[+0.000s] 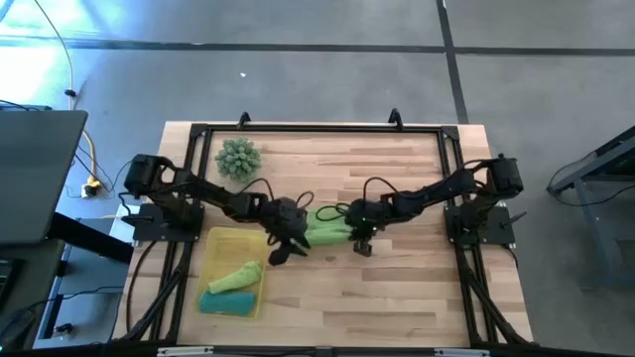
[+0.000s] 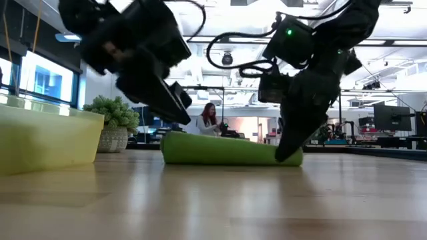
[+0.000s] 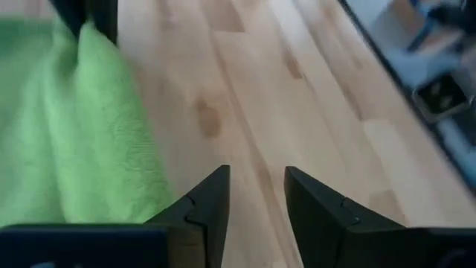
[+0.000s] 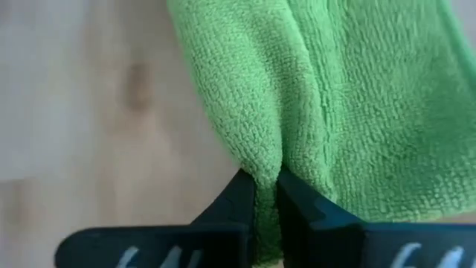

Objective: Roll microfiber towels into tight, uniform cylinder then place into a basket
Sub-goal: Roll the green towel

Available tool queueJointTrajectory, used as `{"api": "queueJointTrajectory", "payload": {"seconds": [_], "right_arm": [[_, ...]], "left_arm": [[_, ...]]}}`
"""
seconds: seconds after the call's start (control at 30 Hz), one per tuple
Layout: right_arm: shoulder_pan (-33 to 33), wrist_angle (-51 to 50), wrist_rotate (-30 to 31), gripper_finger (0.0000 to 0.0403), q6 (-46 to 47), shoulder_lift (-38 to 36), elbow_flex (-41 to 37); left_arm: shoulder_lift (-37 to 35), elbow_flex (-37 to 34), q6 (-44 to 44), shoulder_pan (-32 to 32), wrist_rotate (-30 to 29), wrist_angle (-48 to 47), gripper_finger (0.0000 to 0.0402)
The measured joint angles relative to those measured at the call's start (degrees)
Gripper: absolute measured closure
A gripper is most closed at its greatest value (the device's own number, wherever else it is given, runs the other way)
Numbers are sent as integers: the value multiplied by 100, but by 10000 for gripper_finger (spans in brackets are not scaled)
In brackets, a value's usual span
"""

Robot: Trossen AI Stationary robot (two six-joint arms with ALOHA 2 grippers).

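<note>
Now at the folding and rolling stage for the last towel: a loosely folded lime towel (image 1: pixel 327 229) lies on the desk (image 1: pixel 417 288) mid-table, just right of the basket (image 1: pixel 220 241). The right gripper (image 4: pixel 266 195) is pressed together, pinching a fold of that towel at its right end, tips down at the desk. The left gripper (image 3: pixel 256 199) sits at the towel's left end, spread partway, nothing between its fingers, only bare desk; towel lies beside it. Basket at front left already holds two rolls, a lime one (image 1: pixel 236 277) and a teal one (image 1: pixel 230 300). Spiky ball (image 1: pixel 238 159) stays well apart at the back. Next move, I judge: left needs to get onto its end of the towel, then both straighten and fold it on the desk, so it can be rolled before going into the basket beside the others.
</note>
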Motion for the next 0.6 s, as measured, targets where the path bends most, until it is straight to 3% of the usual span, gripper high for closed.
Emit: {"api": "queueJointTrajectory", "payload": {"seconds": [0.1,0.2,0.33,0.43,0.6], "right_arm": [[-204,63,-997,389,242,34,-24],[-402,103,-1824,389,459,66,-55],[-578,171,-2155,389,722,74,-60],[-654,151,-2178,389,892,74,-57],[-674,160,-2171,389,892,70,-53]], "left_arm": [[-10,1,674,-405,-774,2,285],[38,4,1507,-850,-2196,35,286],[131,3,2129,-1341,-3705,69,283],[198,5,2131,-1565,-4187,86,281],[372,11,1547,-1654,-4246,131,279]]}}
